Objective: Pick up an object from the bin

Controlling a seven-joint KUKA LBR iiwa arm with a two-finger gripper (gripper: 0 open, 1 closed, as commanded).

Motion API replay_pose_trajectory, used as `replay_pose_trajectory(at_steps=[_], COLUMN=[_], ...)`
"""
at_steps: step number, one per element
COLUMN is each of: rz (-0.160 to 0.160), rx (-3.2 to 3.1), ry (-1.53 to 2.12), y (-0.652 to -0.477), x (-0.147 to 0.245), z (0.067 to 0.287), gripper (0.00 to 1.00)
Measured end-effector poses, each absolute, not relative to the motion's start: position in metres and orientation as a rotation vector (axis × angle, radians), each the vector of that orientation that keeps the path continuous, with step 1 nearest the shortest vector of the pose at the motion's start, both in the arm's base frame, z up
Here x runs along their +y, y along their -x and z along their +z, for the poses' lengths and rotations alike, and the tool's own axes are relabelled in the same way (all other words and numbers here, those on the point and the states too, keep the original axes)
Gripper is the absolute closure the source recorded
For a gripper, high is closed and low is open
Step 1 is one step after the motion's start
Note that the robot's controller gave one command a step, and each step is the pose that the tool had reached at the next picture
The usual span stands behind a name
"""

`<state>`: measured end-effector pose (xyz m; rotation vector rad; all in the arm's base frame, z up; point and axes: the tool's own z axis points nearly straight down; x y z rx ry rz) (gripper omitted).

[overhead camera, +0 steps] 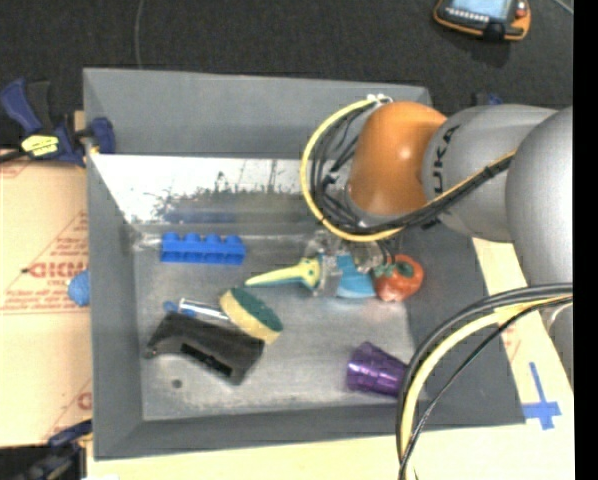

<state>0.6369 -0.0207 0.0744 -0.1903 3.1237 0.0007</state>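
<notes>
- While the arm (499, 168) reaches in from the right, your fingers (327, 266) sit low in the right half of the bin (114, 298), near the back wall and under the orange wrist cover (394, 158).
- How far open they are, and whether they grip anything, you cannot tell, because the cover and cables hide them.
- Right at them you have a light-blue piece (355, 286) and the right end of a pale yellow tool (279, 276), which stretches away to the left.
- Just right of the blue piece, touching it, is a red-orange tomato-like toy (399, 280).
- Look left and there's a blue studded brick (203, 248) by the back wall, well apart.
- In front of it, a round yellow-and-green sponge (251, 311) lies against a flat black thing (204, 348).
- At front right, a purple cup (376, 370) lies on its side, alone.
</notes>
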Motion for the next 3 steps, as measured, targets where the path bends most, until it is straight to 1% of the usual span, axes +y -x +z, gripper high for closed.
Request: replay_pose_trajectory(at_steps=[1,2,3], rz=[0.001,0.0,0.0], rx=[3.125,3.119,3.127], ry=[0.19,0.188,0.187], y=[-0.636,-0.637,-0.636], x=[-0.021,-0.021,-0.021], z=[0.084,0.099,0.138], gripper=[1.0,1.0,1.0])
